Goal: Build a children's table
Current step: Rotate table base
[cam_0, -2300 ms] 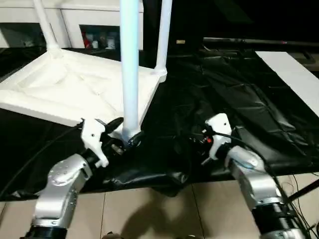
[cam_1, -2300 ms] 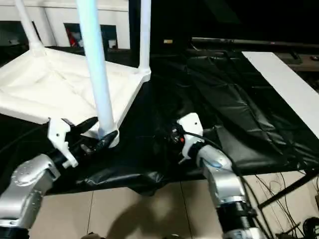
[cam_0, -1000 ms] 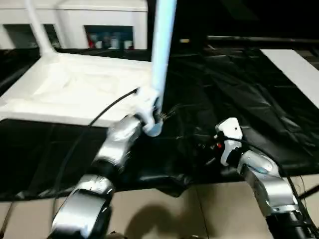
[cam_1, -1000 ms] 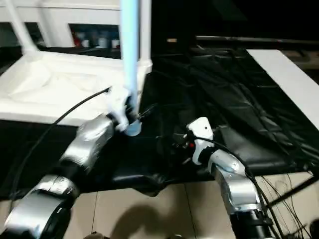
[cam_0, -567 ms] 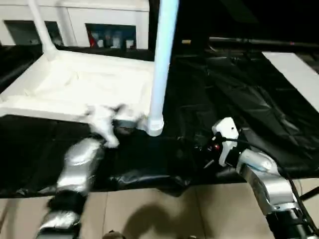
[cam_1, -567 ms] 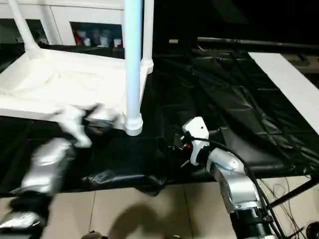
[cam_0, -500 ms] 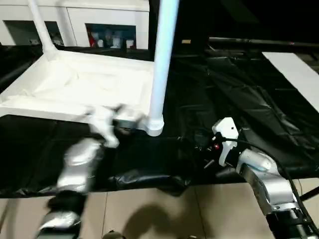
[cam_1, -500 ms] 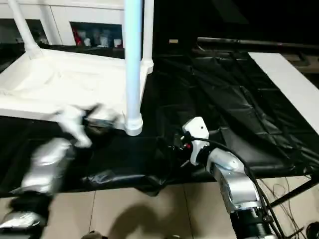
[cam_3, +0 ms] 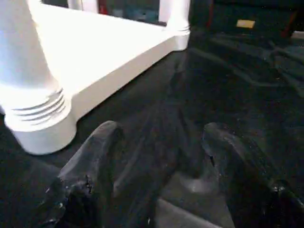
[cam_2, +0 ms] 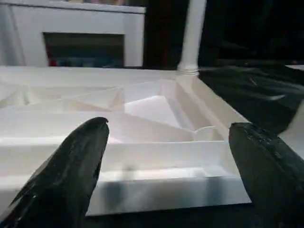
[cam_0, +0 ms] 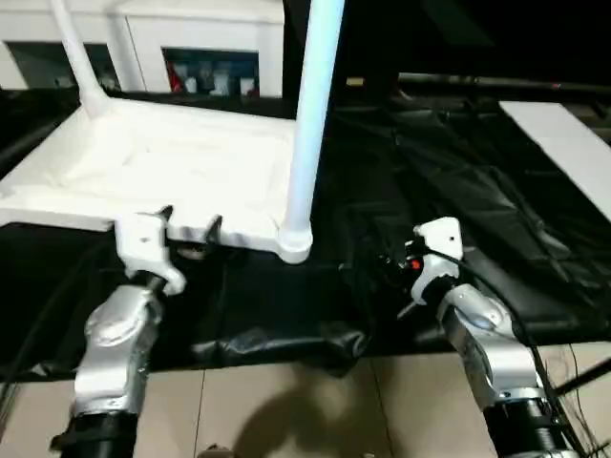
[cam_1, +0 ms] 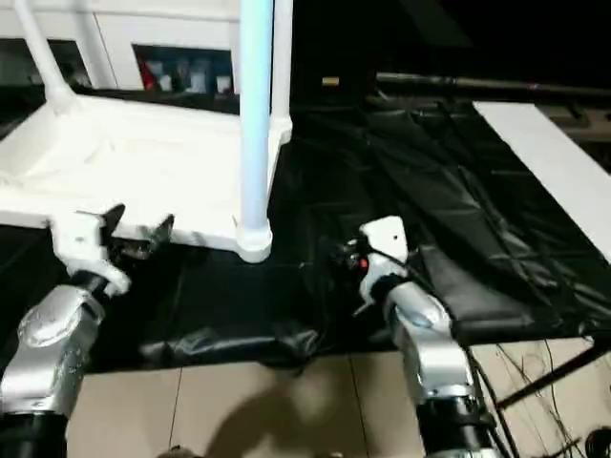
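The children's table lies upside down on a black sheet (cam_0: 458,181), its tabletop (cam_0: 162,167) ribbed side up. Three legs stand in corner sockets: the near leg (cam_0: 307,124) at the corner closest to the robot, a far leg (cam_1: 280,57) behind it, and another leg (cam_0: 78,57) at the far corner on the other side. The fourth corner is out of sight, so I cannot tell whether the job is finished; if that socket is bare, one leg remains. The left gripper (cam_0: 188,226) hangs with jaws wide and empty just before the tabletop's near edge. The right gripper (cam_3: 159,135), jaws partly apart and holding nothing, sits over the sheet beside the near leg's base. A white cabinet (cam_0: 191,48) stands behind the tabletop, and a white board (cam_0: 563,134) lies well beyond the right arm. Nothing blocks either gripper.
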Robot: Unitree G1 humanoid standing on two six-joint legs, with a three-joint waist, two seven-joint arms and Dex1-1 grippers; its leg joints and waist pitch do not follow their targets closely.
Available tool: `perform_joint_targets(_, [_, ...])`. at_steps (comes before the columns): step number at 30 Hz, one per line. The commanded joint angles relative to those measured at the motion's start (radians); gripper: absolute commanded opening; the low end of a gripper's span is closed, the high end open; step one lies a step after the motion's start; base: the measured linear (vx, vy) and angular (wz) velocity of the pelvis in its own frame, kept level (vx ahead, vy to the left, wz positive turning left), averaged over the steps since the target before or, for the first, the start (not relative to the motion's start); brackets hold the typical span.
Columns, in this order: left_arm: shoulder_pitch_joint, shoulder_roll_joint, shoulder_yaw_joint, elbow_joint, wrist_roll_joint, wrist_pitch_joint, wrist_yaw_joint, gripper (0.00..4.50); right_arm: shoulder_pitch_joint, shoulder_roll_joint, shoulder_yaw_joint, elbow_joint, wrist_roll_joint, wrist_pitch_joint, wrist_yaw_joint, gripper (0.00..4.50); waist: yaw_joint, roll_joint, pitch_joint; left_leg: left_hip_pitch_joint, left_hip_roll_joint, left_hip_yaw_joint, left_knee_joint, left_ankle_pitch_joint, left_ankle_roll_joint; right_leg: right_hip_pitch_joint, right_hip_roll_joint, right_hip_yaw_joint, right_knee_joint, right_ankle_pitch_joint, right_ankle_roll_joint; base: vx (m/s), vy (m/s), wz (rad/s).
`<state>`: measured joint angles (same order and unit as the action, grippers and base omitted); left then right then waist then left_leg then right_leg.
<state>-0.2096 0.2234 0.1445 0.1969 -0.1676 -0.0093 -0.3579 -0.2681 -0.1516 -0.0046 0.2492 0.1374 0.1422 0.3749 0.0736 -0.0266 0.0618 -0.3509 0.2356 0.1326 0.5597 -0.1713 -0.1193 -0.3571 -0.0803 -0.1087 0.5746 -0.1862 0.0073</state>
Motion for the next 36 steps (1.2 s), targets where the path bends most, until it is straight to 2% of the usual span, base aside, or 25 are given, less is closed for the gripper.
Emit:
perform_joint_targets(1, [-0.014,0.006,-0.013,-0.021,0.020,0.007,0.001,4.46,-0.012,0.002,-0.011,0.010,-0.006,-0.014,-0.014,3.01,-0.002,0.022,-0.050,-0.007,-0.033,0.009,-0.065,-0.497,0.073,0.070,-0.064,-0.010,-0.119,-0.744,-0.029,0.022,0.006,0.27])
perform_joint_targets(2, [-0.030,0.005,-0.022,-0.017,0.023,0.013,0.008,4.46,-0.021,0.007,-0.021,0.020,0.001,-0.023,-0.020,3.01,-0.018,0.031,-0.057,0.053,-0.017,0.021,-0.057,-0.501,0.047,0.040,-0.046,0.004,-0.124,-0.696,-0.060,0.065,0.008,0.21])
perform_joint_targets(3, [-0.030,0.005,-0.022,-0.017,0.023,0.013,0.008,4.46,-0.021,0.007,-0.021,0.020,0.001,-0.023,-0.020,3.01,-0.020,0.025,-0.054,0.056,-0.014,0.018,-0.061,-0.507,0.040,0.042,-0.041,0.004,-0.116,-0.643,-0.088,0.065,0.008,0.21])
perform_joint_targets(4, [-0.038,-0.001,-0.021,-0.022,0.018,0.024,0.017,4.46,-0.026,0.006,-0.026,0.025,0.004,-0.025,-0.019,3.01,-0.020,0.031,-0.053,0.054,-0.005,0.016,-0.073,-0.517,0.034,0.049,-0.030,0.009,-0.099,-0.551,-0.129,0.075,0.015,0.03])
perform_joint_targets(5, [-0.043,-0.006,-0.019,-0.025,0.013,0.035,0.021,4.46,-0.031,0.003,-0.027,0.028,0.006,-0.028,-0.015,3.01,-0.022,0.030,-0.061,0.060,-0.001,0.017,-0.078,-0.518,0.038,0.054,-0.026,0.016,-0.086,-0.470,-0.162,0.063,0.027,-0.06])
perform_joint_targets(6, [-0.043,-0.006,-0.019,-0.025,0.013,0.035,0.021,4.46,-0.031,0.003,-0.027,0.028,0.006,-0.028,-0.015,3.01,-0.022,0.030,-0.066,0.061,-0.001,0.019,-0.080,-0.499,0.045,0.059,-0.026,0.020,-0.080,-0.423,-0.182,0.063,0.027,-0.06])
perform_joint_targets(8, [-0.044,-0.009,-0.023,-0.030,0.018,0.048,0.025,4.46,-0.034,-0.012,-0.015,0.033,-0.002,-0.040,0.010,3.01,-0.023,0.027,-0.075,0.043,-0.008,0.034,-0.078,-0.393,0.076,0.081,-0.028,0.030,-0.064,-0.285,-0.234,0.077,0.025,-0.08])
perform_joint_targets(13, [-0.034,-0.009,-0.033,-0.041,0.025,0.059,0.030,4.46,-0.036,-0.017,0.009,0.044,-0.016,-0.050,0.026,3.01,-0.018,0.019,-0.091,0.023,-0.029,0.054,-0.057,-0.177,0.135,0.115,-0.024,0.041,-0.044,-0.126,-0.263,0.077,0.015,-0.06])
perform_joint_targets(20, [-0.009,-0.002,-0.027,-0.063,0.023,0.073,0.041,4.46,-0.023,-0.017,0.091,0.048,-0.041,-0.044,0.101,3.01,-0.019,0.015,-0.106,0.033,-0.047,0.052,-0.031,-0.002,0.237,0.126,0.000,0.040,-0.009,0.114,-0.267,0.092,-0.002,0.02])
perform_joint_targets(21, [-0.007,-0.002,-0.026,-0.064,0.023,0.074,0.041,4.46,-0.021,-0.017,0.095,0.046,-0.043,-0.044,0.104,3.01,-0.009,-0.006,-0.103,-0.107,-0.100,0.033,0.019,0.018,0.360,0.221,-0.036,0.006,-0.040,0.142,-0.123,0.083,-0.002,0.09])
perform_joint_targets(22, [-0.005,-0.001,-0.025,-0.066,0.022,0.078,0.041,4.46,-0.017,-0.015,0.095,0.045,-0.040,-0.045,0.106,3.01,-0.017,0.029,-0.100,-0.045,-0.076,0.004,0.008,0.084,0.408,0.167,-0.042,-0.029,-0.048,0.094,-0.124,0.074,0.023,0.51])
perform_joint_targets(23, [-0.004,0.000,-0.024,-0.068,0.021,0.080,0.041,4.46,-0.015,-0.010,0.087,0.044,-0.030,-0.038,0.101,3.01,-0.021,0.045,-0.093,-0.024,-0.086,-0.016,0.017,0.184,0.456,0.174,-0.014,-0.061,-0.053,0.034,-0.118,0.096,0.021,0.75])
perform_joint_targets(24, [-0.003,0.000,-0.023,-0.069,0.021,0.082,0.041,4.46,-0.013,-0.008,0.080,0.041,-0.024,-0.040,0.097,3.01,-0.049,0.069,-0.104,0.091,-0.023,-0.026,0.002,0.187,0.429,0.088,0.004,-0.042,-0.006,-0.032,-0.144,0.096,0.021,0.75])
perform_joint_targets(25, [-0.002,0.001,-0.023,-0.070,0.021,0.083,0.041,4.46,-0.012,-0.008,0.076,0.040,-0.021,-0.041,0.095,3.01,-0.077,0.052,-0.080,0.159,0.063,-0.101,-0.018,0.125,0.487,-0.002,0.002,-0.034,0.065,-0.180,-0.161,0.107,-0.028,0.31])
perform_joint_targets(26, [-0.002,0.002,-0.024,-0.070,0.020,0.083,0.039,4.46,-0.010,-0.009,0.075,0.041,-0.020,-0.043,0.096,3.01,-0.083,0.043,-0.088,0.187,0.088,-0.122,-0.019,0.140,0.516,-0.030,-0.013,-0.016,0.088,-0.180,-0.138,0.096,-0.056,-0.01])
perform_joint_targets(27, [-0.002,0.003,-0.025,-0.070,0.020,0.085,0.039,4.46,-0.009,-0.012,0.076,0.041,-0.023,-0.048,0.096,3.01,-0.072,0.036,-0.077,0.193,0.098,-0.121,-0.015,0.148,0.559,-0.068,-0.036,0.013,0.114,-0.153,-0.098,0.096,-0.056,-0.01])
perform_joint_targets(28, [-0.002,0.005,-0.027,-0.071,0.019,0.087,0.037,4.46,-0.008,-0.012,0.075,0.042,-0.025,-0.053,0.096,3.01,-0.059,0.008,-0.061,0.141,0.043,-0.066,-0.010,0.061,0.501,-0.035,-0.063,0.053,0.058,-0.057,-0.129,0.082,-0.083,-0.02])
perform_joint_targets(29, [-0.002,0.006,-0.029,-0.072,0.018,0.090,0.037,4.46,-0.007,-0.012,0.074,0.042,-0.027,-0.056,0.092,3.01,-0.012,-0.032,-0.065,0.030,-0.096,0.028,0.065,-0.070,0.374,0.103,-0.078,0.140,-0.019,-0.052,-0.216,0.063,-0.052,0.11])
perform_joint_targets(30, [0.000,0.006,-0.031,-0.073,0.016,0.092,0.037,4.46,-0.006,-0.013,0.074,0.043,-0.031,-0.060,0.087,3.01,0.006,-0.030,-0.067,-0.001,-0.110,0.026,0.103,-0.123,0.331,0.146,-0.115,0.192,-0.050,-0.115,-0.282,0.063,-0.052,0.11])
perform_joint_targets(31, [0.002,0.006,-0.033,-0.075,0.009,0.091,0.029,4.46,-0.003,-0.015,0.074,0.042,-0.035,-0.065,0.083,3.01,0.028,-0.028,-0.072,-0.054,-0.082,-0.001,0.154,-0.111,0.236,0.191,-0.153,0.216,-0.060,-0.137,-0.365,0.070,-0.020,0.21])
perform_joint_targets(32, [0.003,0.002,-0.030,-0.075,-0.003,0.091,0.022,4.46,-0.002,-0.015,0.072,0.040,-0.035,-0.065,0.080,3.01,0.030,-0.025,-0.073,-0.067,-0.069,-0.009,0.156,-0.085,0.198,0.193,-0.152,0.205,-0.058,-0.110,-0.382,0.078,-0.041,0.08])
perform_joint_targets(33, [0.003,0.001,-0.029,-0.076,-0.010,0.094,0.018,4.46,-0.002,-0.015,0.071,0.040,-0.034,-0.064,0.078,3.01,0.024,-0.015,-0.072,-0.090,-0.063,-0.013,0.134,-0.024,0.155,0.195,-0.116,0.169,-0.043,-0.033,-0.382,0.078,-0.041,0.08])
perform_joint_targets(34, [0.004,0.002,-0.031,-0.076,-0.014,0.100,0.012,4.46,-0.001,-0.015,0.069,0.038,-0.033,-0.064,0.075,3.01,0.017,0.030,-0.077,-0.052,-0.029,-0.015,0.040,0.086,0.156,0.152,-0.072,0.091,-0.025,0.013,-0.314,0.072,-0.013,0.05])
perform_joint_targets(35, [0.000,0.013,-0.041,-0.069,-0.018,0.120,-0.013,4.46,0.000,-0.020,0.062,0.037,-0.030,-0.065,0.074,3.01,-0.010,0.054,-0.078,-0.021,-0.005,-0.047,-0.008,0.148,0.215,0.122,-0.006,0.032,0.027,0.047,-0.210,0.114,0.012,-0.07])
perform_joint_targets(36, [-0.006,0.024,-0.050,-0.056,-0.019,0.115,-0.041,4.46,-0.001,-0.024,0.058,0.037,-0.029,-0.067,0.074,3.01,-0.026,0.069,-0.089,0.021,0.017,-0.083,0.008,0.259,0.305,0.073,0.021,0.024,0.081,0.083,-0.179,0.114,0.012,-0.07])
